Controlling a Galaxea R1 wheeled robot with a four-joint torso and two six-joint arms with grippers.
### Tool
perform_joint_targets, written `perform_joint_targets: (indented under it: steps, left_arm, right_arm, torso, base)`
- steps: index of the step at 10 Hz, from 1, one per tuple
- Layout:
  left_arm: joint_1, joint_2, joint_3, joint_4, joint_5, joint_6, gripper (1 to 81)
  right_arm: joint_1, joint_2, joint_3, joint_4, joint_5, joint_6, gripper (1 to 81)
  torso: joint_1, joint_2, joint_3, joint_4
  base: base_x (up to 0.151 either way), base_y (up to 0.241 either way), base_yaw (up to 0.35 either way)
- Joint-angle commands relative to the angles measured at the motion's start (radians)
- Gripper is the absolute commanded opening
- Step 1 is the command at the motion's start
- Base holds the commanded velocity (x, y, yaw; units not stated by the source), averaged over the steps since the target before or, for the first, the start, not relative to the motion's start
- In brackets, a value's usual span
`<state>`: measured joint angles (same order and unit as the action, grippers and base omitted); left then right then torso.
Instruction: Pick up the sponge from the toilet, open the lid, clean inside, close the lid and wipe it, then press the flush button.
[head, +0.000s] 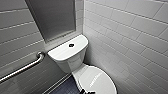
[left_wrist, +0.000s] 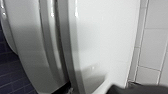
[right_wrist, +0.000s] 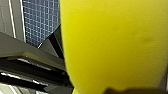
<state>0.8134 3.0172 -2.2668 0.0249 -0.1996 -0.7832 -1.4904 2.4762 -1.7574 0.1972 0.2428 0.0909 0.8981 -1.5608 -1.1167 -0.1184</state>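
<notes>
The right gripper (right_wrist: 120, 87) holds the sponge (right_wrist: 112, 45), its jaws closed on the bright yellow block, which hangs clear of any surface and close to the right wrist camera, with the dark blue small-tiled floor (right_wrist: 41, 21) behind it. The left gripper (left_wrist: 135, 89) shows as a dark shape near the edge of the lid (left_wrist: 105, 37); its jaws are open. The lid is down, lying flat over the bowl of the toilet (head: 75, 68). In the head view nothing rests on its glossy white oval. Behind it stands the tank (head: 67, 53), and the flush button (head: 71, 45) sits as a small dark disc in the middle of the tank cover. A metal grab bar (head: 25, 67) runs along the wall on the left, a grey panel (head: 53, 17) hangs above the tank, and pale wall tiles (head: 130, 37) close in on the right.
</notes>
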Motion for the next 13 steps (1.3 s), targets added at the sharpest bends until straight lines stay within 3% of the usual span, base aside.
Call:
perform_joint_targets:
  steps: [1, 13]
  left_arm:
    - [-0.090, 0.072, -0.076, -0.005, 0.043, 0.015, 81.1]
    - [-0.176, -0.019, 0.154, -0.003, 0.025, -0.059, 81.1]
  right_arm:
    - [-0.003, -0.035, 0.032, -0.018, -0.072, -0.002, 1.0]
    - [0.002, -0.024, 0.033, -0.019, -0.059, -0.002, 1.0]
  torso:
    - [0.000, 0.000, 0.000, 0.000]
    - [0.000, 0.000, -0.001, 0.000]
  base:
    - [0.000, 0.000, 0.000]
    - [0.000, 0.000, 0.000]
